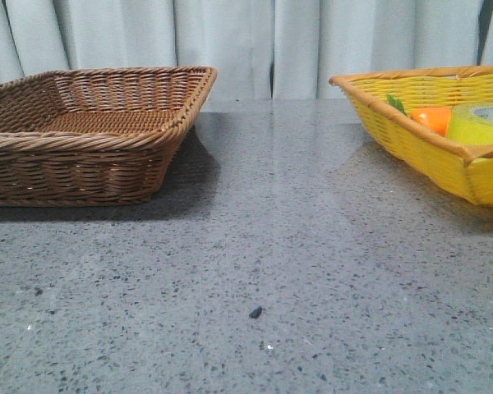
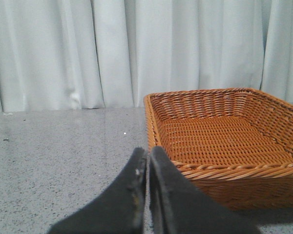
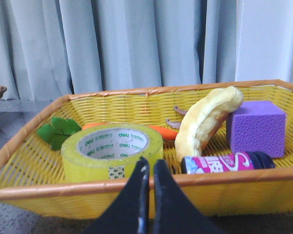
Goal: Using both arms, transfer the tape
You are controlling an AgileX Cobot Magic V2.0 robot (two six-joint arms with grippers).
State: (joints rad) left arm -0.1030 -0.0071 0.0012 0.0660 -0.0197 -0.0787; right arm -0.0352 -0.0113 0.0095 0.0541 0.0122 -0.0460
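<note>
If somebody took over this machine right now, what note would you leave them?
Left gripper: shut, empty, facing the brown basket, which holds nothing.
Right gripper: shut, empty, just outside the yellow basket.
The tape lies flat in the yellow basket beside a carrot, banana, purple block and bottle.
Done: nothing yet.
Left: pick up the tape and transfer it using both arms.

Even, soft light falls from above. The brown woven wicker basket (image 1: pixel 90 131) casts a soft shadow onto the speckled grey stone counter (image 1: pixel 263 271), which shows faint sheen. Close-up black gripper fingers (image 2: pixel 132 195) are blurred.
</note>
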